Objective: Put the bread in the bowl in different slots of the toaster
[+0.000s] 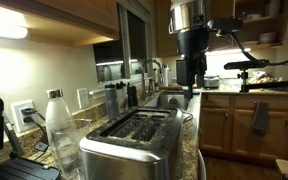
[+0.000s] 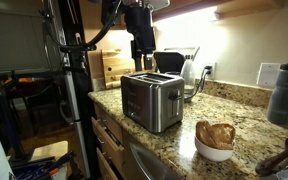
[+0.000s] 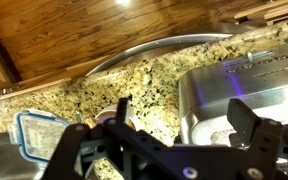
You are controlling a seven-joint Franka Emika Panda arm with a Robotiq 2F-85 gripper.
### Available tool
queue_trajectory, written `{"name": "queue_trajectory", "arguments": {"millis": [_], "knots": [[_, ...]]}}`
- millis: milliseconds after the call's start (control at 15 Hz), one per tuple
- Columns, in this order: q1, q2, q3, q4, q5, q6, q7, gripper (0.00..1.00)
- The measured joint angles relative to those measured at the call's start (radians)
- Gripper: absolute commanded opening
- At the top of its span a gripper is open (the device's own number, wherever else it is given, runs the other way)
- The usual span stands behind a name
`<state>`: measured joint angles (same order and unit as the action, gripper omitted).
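Golden-brown bread slices (image 2: 216,132) with rounded tops lie piled in a small white bowl (image 2: 215,153) on the speckled granite counter (image 2: 249,125), near one end of the large boxy brushed stainless-steel toaster (image 2: 152,100). How many slices there are I cannot tell.

In both exterior views the black Robotiq gripper (image 2: 142,50) hangs near the end of the toaster away from the bowl. The bread therefore lies well off to its side, lower down and at the opposite end of the toaster. The toaster's 2 long dark slots (image 1: 134,125) look empty. Their long axis runs roughly from the bowl's end toward the opposite end, so a slice would need its flat face lined up with that axis before going in.

The jaws stand wide apart with nothing between them. This is plain in the wrist view, where the camera looks down on granite and the toaster (image 3: 234,100) sits off to one side.

The arm's last link points straight down, fingers vertical, raised higher than the toaster's top. By my judgement the reach to the bowl is not yet begun, and it calls for a sideways carry past the toaster, then a descent.
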<state>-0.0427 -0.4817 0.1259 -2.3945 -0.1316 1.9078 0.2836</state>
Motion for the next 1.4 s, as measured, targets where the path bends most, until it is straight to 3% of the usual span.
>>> {"name": "queue_trajectory", "arguments": {"millis": [733,1400], "knots": [[-0.072,0.019,0.012,0.006,-0.078,0.015,0.394,1.00],[-0.153,0.145,0.000,0.026,-0.179,0.143,0.815,1.00]]}}
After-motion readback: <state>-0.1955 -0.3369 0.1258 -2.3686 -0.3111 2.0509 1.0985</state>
